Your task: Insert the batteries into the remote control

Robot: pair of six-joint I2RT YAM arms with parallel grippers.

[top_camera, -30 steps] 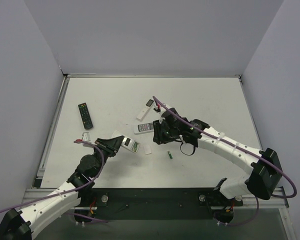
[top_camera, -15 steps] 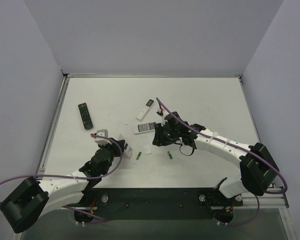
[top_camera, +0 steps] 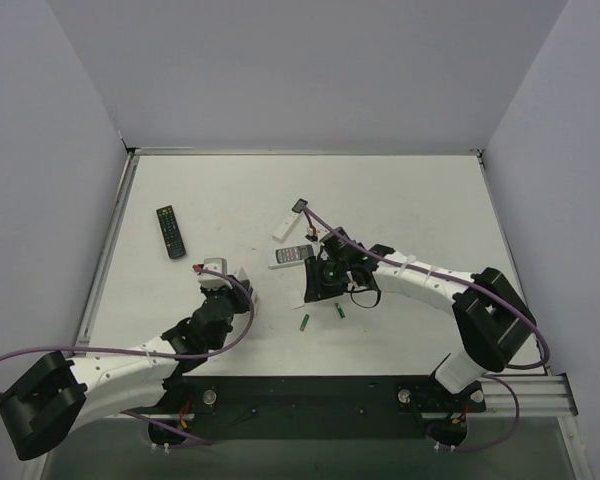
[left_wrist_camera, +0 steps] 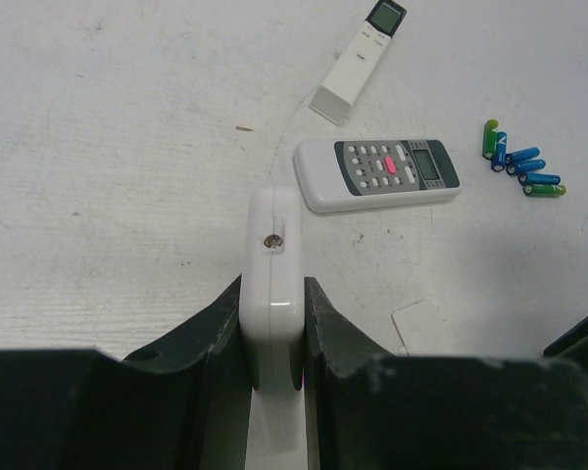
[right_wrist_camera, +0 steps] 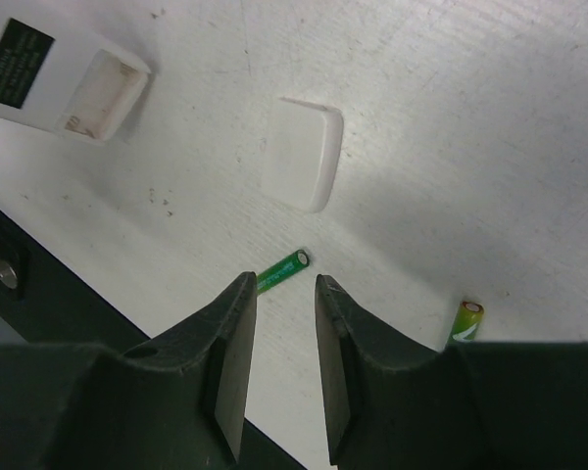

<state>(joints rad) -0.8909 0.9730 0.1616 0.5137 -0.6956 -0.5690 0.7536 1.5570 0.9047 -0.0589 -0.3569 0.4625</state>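
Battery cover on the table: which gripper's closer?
Right. The right gripper sits open just short of the battery cover; the left gripper is farther off to its left, shut on the remote.

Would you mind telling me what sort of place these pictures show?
Probably a robotics test cell rather than a home: a white tabletop walled by plain grey panels, with a white-and-black left arm and right arm bolted at its near edge.

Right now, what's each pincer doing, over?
Left pincer shut on the remote control. Right pincer open, empty, over a green battery. Battery bay looks empty. Nothing blocking.
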